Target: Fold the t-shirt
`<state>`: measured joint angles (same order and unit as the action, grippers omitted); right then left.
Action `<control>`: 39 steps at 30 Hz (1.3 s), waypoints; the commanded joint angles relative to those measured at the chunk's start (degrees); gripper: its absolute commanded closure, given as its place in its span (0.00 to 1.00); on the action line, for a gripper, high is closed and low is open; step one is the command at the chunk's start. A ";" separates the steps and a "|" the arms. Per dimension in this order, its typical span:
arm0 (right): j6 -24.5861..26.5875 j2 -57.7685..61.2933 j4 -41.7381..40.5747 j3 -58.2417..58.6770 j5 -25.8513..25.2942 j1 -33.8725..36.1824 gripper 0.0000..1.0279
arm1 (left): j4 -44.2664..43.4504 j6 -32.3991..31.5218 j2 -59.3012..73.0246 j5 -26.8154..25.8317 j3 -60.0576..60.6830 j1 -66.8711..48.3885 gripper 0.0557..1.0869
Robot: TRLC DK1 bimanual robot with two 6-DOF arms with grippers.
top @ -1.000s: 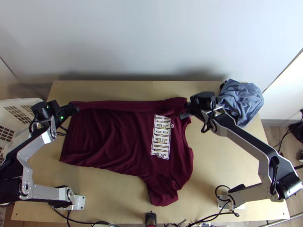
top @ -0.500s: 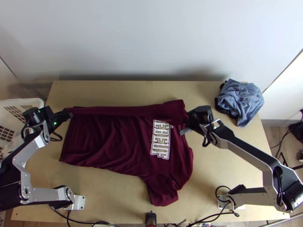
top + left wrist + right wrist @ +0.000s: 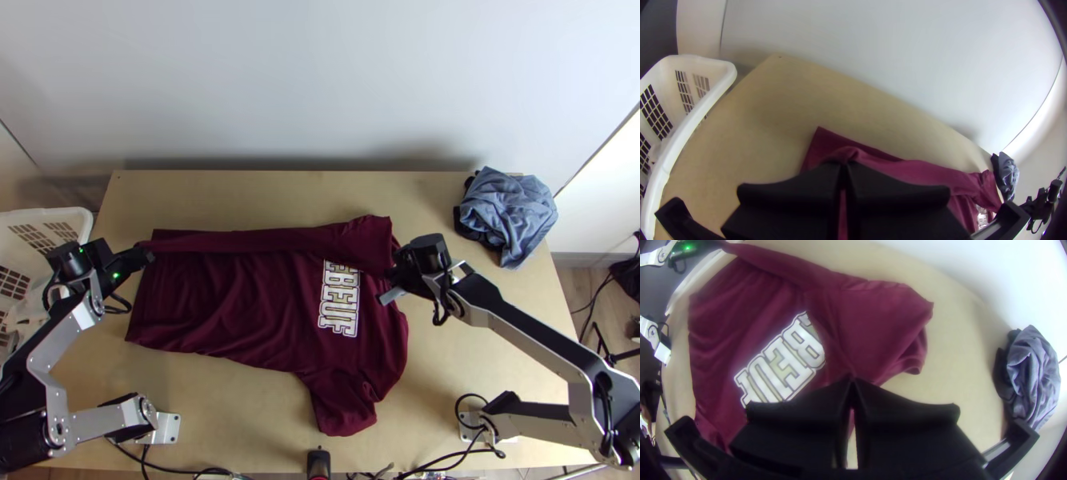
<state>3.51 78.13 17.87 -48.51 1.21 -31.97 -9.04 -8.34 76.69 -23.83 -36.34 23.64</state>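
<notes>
Left pincer [image 3: 149,255] pinching the t-shirt [image 3: 224,308] at its hem, right pincer [image 3: 393,276] pinching it near a sleeve

Two pincers [image 3: 147,255], one t-shirt [image 3: 232,304], one bundle [image 3: 514,214], one basket [image 3: 77,214]

Left arm [image 3: 76,316]: silver-grey angular links, black joints, small round screws, green lights [image 3: 116,275] near wrist. Right arm [image 3: 520,340]: silver-grey, black-topped links; black cable [image 3: 438,314] looped at wrist. Left gripper [image 3: 147,256], right gripper [image 3: 394,276]: wide, flat black fingers.
</notes>
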 commanded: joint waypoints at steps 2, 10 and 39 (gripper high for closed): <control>-0.43 -3.24 3.31 2.37 2.21 -1.52 0.97 | 1.74 -0.36 -3.74 -0.07 1.62 0.44 0.97; -1.40 -1.49 0.59 6.32 2.13 -1.70 0.68 | 3.50 -1.51 -2.59 -0.07 4.26 -0.70 0.49; -10.19 -17.31 19.57 6.32 7.66 -1.26 0.04 | 49.03 28.82 -26.85 -3.15 4.17 9.06 0.05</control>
<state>-5.58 63.29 35.00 -43.66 7.92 -33.26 31.07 11.03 57.89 -26.81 -32.67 28.95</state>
